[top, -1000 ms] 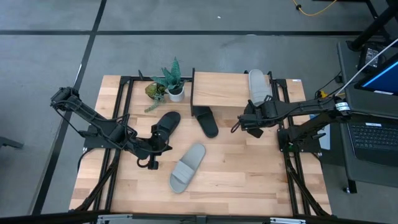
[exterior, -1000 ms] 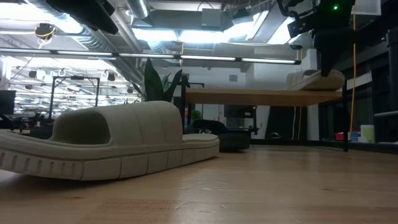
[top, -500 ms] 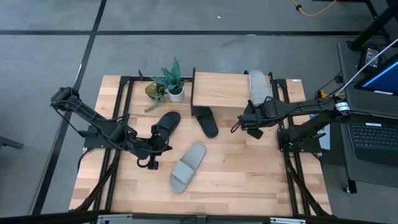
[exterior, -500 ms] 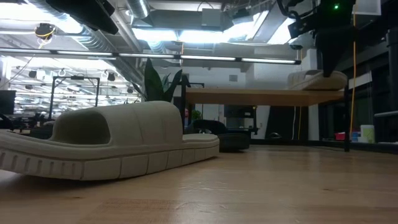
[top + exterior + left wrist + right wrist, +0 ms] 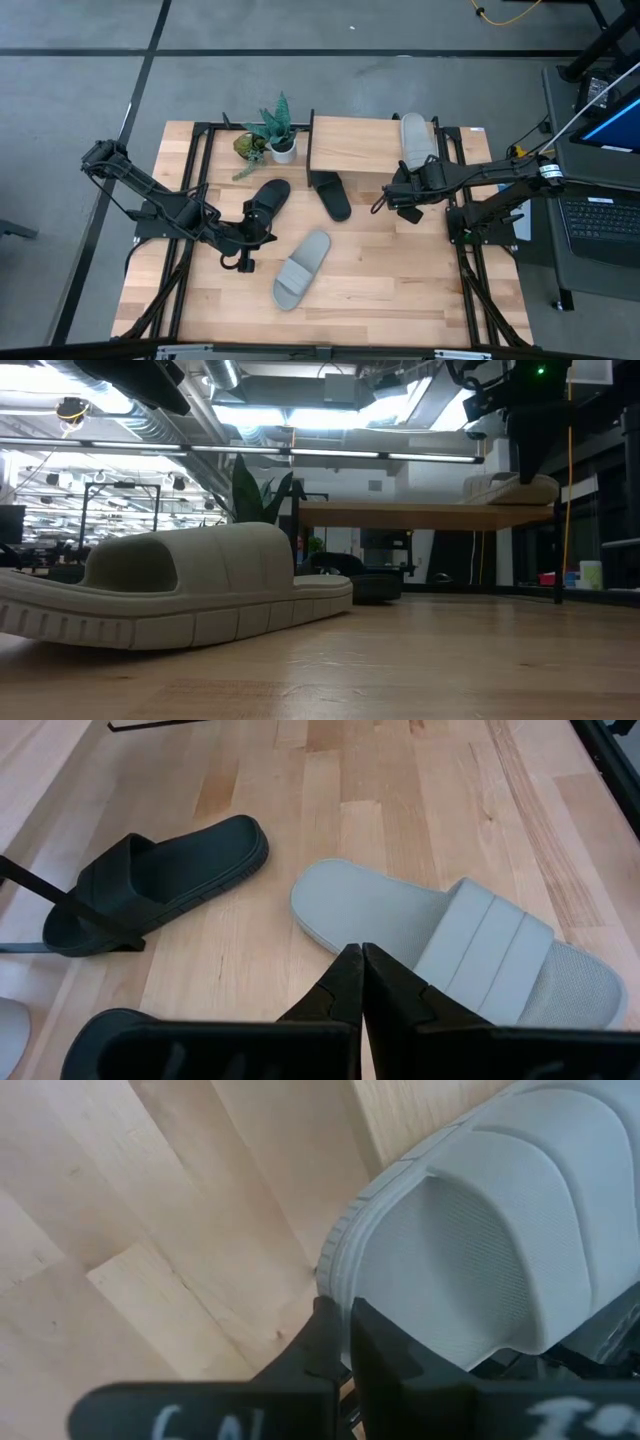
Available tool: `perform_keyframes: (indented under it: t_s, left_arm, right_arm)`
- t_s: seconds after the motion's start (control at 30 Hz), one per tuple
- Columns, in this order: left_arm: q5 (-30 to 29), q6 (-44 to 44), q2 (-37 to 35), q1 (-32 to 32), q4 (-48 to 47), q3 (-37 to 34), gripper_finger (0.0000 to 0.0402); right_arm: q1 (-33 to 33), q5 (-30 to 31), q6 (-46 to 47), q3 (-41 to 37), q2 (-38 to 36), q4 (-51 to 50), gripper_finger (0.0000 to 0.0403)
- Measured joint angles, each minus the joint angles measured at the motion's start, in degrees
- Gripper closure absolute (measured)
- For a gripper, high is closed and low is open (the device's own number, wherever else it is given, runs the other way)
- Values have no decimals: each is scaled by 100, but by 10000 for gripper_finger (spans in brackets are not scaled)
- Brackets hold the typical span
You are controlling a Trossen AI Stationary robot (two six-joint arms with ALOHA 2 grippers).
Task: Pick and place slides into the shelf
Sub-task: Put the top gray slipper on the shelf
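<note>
1. Pale grey moulded foam is being shown nearest: one grey slide is lying on the table, matte, with a ribbed sole edge and a wide grooved strap.
2. Just left of it, the left gripper is being held well above the table with its fingers pressed together and nothing between them. If it is driven down like this, the soft strap is likely to be pushed aside rather than caught.
3. Farther back, a black slide is lying beside that gripper. A second black slide is lying with its far end tucked under the shelf. Both are dull and rubbery, with rounded toes.
4. To the right, the right gripper is being held at the shelf's near edge, its fingers drawn almost together at the toe rim of the other grey slide. Whether that rim is being nipped cannot be told.
5. Farthest, that slide is resting on the light wood board at its right end, with its toe hanging over the near edge. If the rim is being dragged as the arm is pulled away, the slide is judged likely to be tipped off the smooth board.
</note>
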Motion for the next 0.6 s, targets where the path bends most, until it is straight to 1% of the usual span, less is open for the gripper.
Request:
perform_keyframes:
  t_s: [0.33, 0.6]
  left_arm:
    - [0, 0, -2, 0, 0, 0, 401]
    - [0, 0, 0, 0, 0, 0, 401]
  right_arm:
    - [-1, 0, 0, 583, 4, -144, 387]
    - [3, -2, 23, 533, 2, -220, 388]
